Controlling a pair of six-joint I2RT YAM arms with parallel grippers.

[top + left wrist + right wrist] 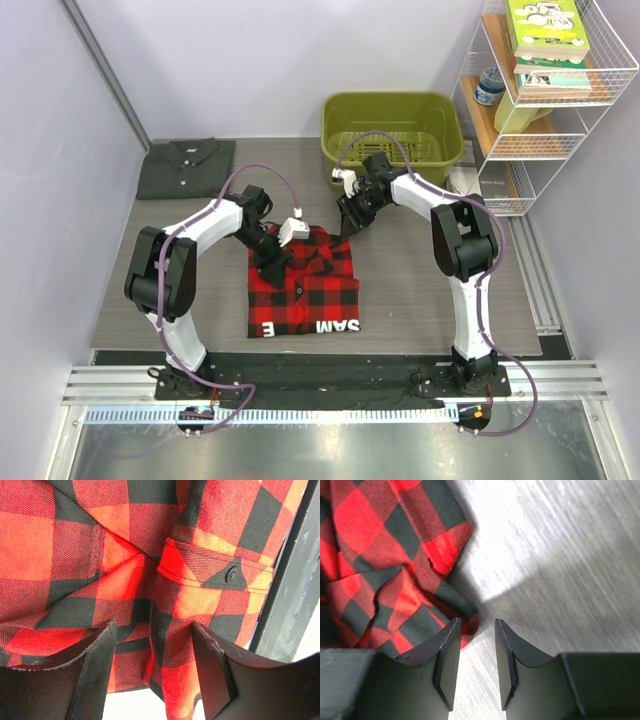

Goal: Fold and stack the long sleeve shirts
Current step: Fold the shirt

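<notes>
So: grey desk (410, 290), with a white wire rack (610, 45) on the right holding a stack of books (545, 25) and a small jar (489, 85). A green basket (430, 125) sits at the back, its slotted walls and empty inside showing. The plaid shirt (305, 285) lies mid-desk, folded to a rough square. Its far edge is rumpled and the buttoned front placket lies on top. The grey shirt (185, 168) is folded neatly in the far left corner, collar and buttons facing up. The left fingers (97, 670) stand wide apart over the plaid folds. The right fingers (447, 660) are narrow, with bare desk between them, right at the plaid's edge.
</notes>
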